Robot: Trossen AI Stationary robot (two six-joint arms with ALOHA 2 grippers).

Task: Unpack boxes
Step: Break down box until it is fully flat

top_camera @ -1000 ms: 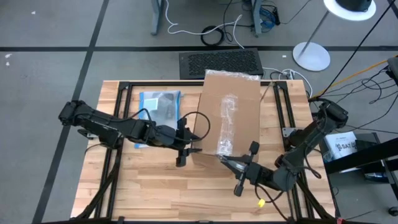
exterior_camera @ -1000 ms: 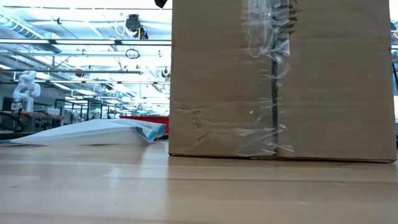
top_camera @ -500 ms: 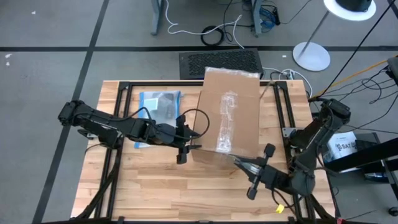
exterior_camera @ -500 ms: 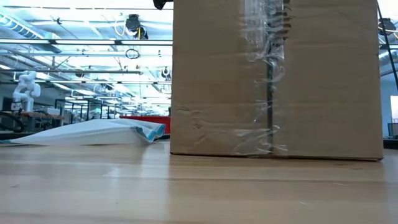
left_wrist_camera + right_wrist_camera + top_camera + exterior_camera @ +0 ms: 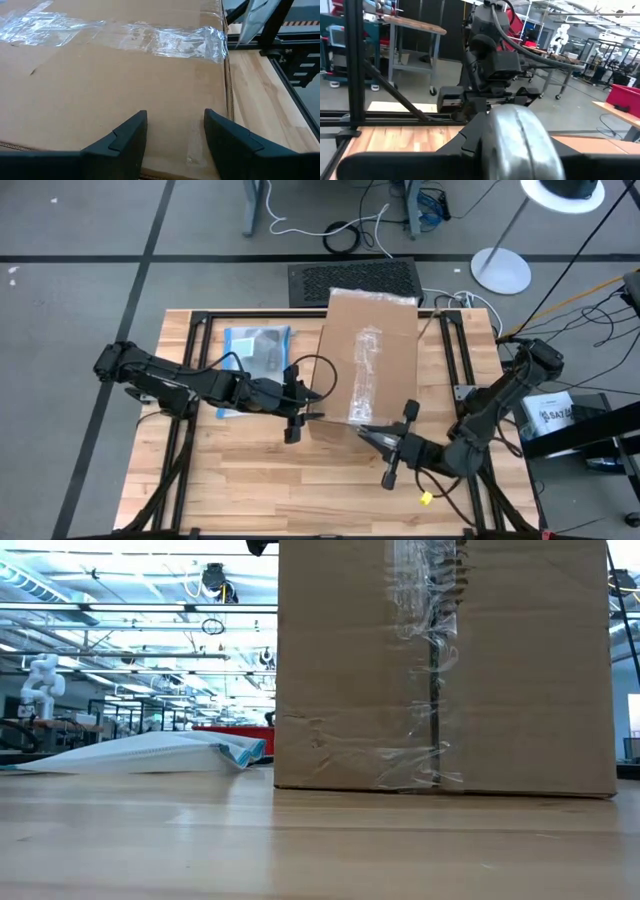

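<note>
The right end effector (image 5: 385, 442), with fingers nearly closed, has swung back to the taped box (image 5: 368, 370) on the counter (image 5: 260, 480), while the left end effector (image 5: 297, 412), half open, presses its side, so opening can start.

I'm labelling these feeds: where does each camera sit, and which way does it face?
High: overhead, facing down; both arms, cardboard box, pouch.
Low: tabletop height, facing the box's taped side; no arm.
Left wrist: on the left arm, over the box top; left gripper open.
Right wrist: on the right arm, facing the left arm.
Shared: box, high and low.
</note>
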